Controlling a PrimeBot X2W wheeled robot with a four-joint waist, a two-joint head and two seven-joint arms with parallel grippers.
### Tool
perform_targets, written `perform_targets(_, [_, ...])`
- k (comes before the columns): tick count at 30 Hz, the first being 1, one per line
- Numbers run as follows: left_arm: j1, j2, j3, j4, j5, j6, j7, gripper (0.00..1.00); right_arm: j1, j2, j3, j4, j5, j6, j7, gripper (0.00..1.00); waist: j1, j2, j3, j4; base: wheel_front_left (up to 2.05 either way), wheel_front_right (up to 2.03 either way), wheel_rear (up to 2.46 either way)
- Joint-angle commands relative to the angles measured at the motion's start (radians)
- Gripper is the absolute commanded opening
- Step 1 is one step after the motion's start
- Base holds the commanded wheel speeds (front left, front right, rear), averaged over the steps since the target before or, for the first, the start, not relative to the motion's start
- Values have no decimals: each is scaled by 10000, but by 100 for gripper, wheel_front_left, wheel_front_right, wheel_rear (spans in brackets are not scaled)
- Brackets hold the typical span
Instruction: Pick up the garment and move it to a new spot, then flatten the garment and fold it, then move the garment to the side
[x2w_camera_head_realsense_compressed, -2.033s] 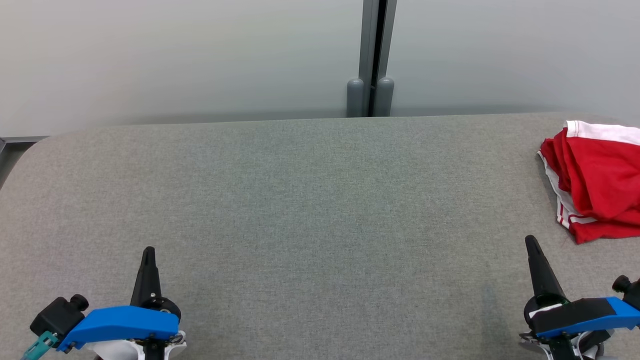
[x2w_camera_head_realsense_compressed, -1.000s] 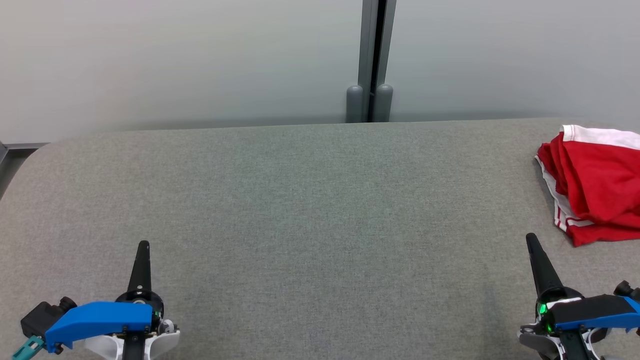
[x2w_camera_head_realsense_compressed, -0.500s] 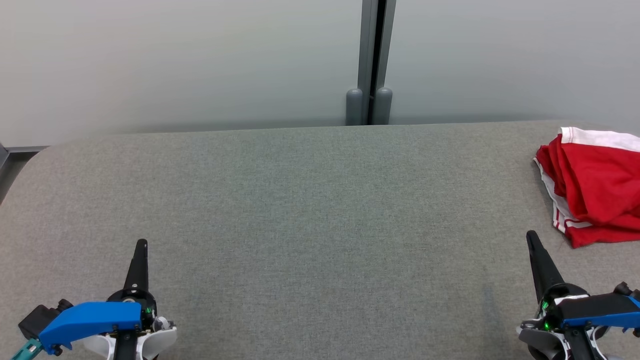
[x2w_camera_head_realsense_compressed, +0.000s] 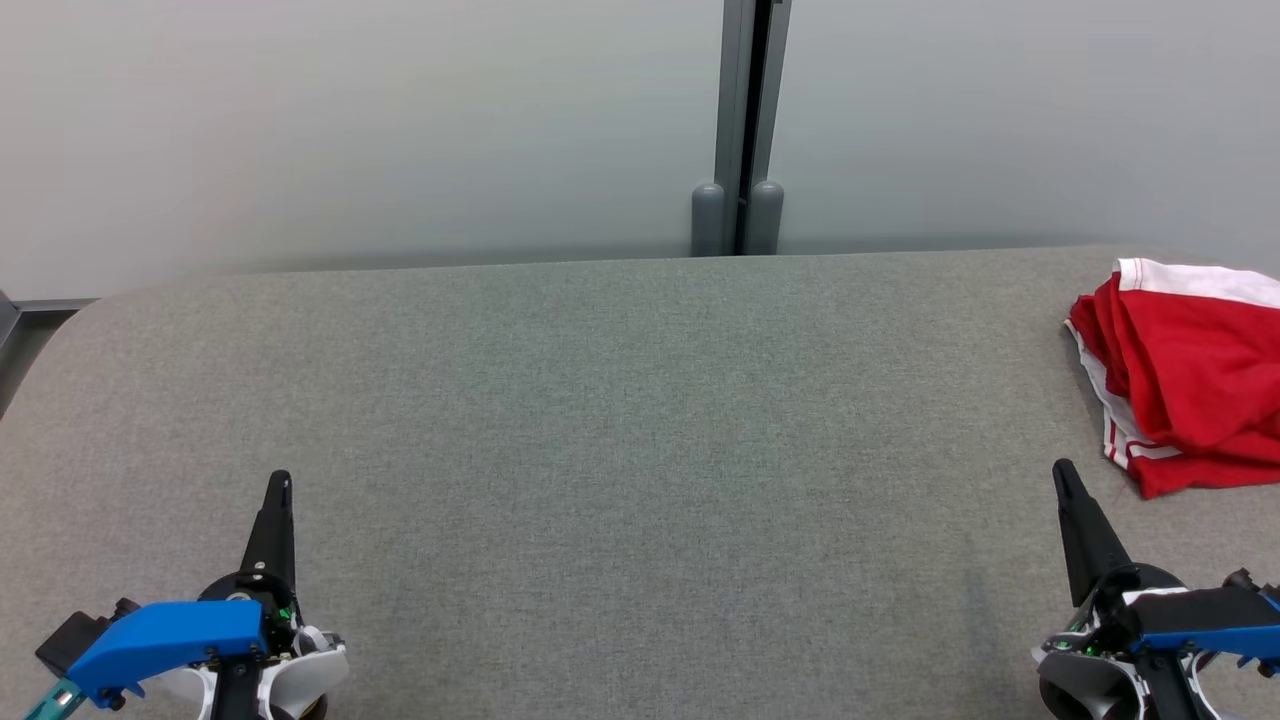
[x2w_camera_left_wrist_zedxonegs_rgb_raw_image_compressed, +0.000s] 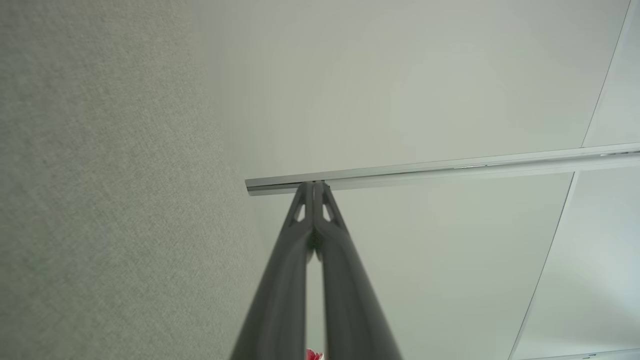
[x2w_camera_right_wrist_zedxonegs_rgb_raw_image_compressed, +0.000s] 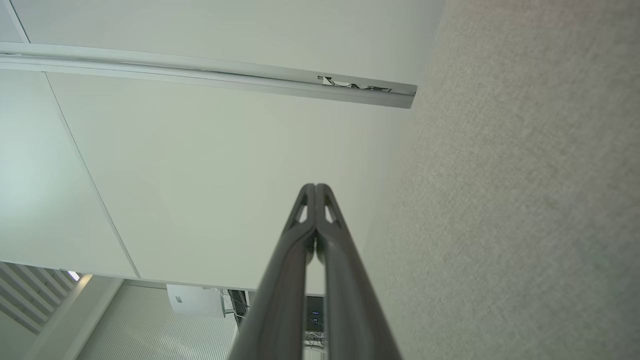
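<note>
**Head view.** A grey fabric-covered table (x2w_camera_head_realsense_compressed: 640, 420) with rounded corners spans the frame. Behind it stands a pale wall (x2w_camera_head_realsense_compressed: 350, 130), divided by a vertical grey post (x2w_camera_head_realsense_compressed: 742, 100) with two rounded caps at its foot. The garment (x2w_camera_head_realsense_compressed: 1195, 375) — red cloth with a white band along its far edge and white stripes down its left side — lies bunched in loose folds at the table's far right, cut off by the frame edge. The left gripper (x2w_camera_head_realsense_compressed: 281, 482) is at the lower left and the right gripper (x2w_camera_head_realsense_compressed: 1061, 468) at the lower right, both pointing away from the robot. The right gripper's tip is near the garment's nearest corner but apart from it. The left gripper is well apart from the garment, across the table.

**Left wrist view.** The two dark fingers (x2w_camera_left_wrist_zedxonegs_rgb_raw_image_compressed: 285, 280) meet at their tips with nothing between them, so the jaws are closed and empty. The table fabric lies at left, and the wall at right is crossed by a metal rail (x2w_camera_left_wrist_zedxonegs_rgb_raw_image_compressed: 450, 167). A small red speck shows at the bottom edge between the finger bases.

**Right wrist view.** This gripper's fingers (x2w_camera_right_wrist_zedxonegs_rgb_raw_image_compressed: 345, 280) are likewise pressed tip to tip — jaws closed, holding nothing. The table fabric lies at right. The wall at left carries the same rail (x2w_camera_right_wrist_zedxonegs_rgb_raw_image_compressed: 200, 70).
</note>
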Motion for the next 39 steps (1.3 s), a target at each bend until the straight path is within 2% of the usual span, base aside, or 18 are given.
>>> perform_targets(1, [-143,-16,86,-70,-227,-69,80,0,-106,-1,-41,7,276,10,74,0,1,0,-12,-1,0,0,0])
perform_targets(15, [-168,-30,186,-78,-1109,-143,308,0,-178,2,-64,113,1181,9,207,0,1,0,-90,-7,0,0,0])
perform_targets(39, [-162,-29,180,-75,-1067,-109,302,0,-177,2,-58,106,1138,9,197,0,1,0,-90,-7,0,0,0])
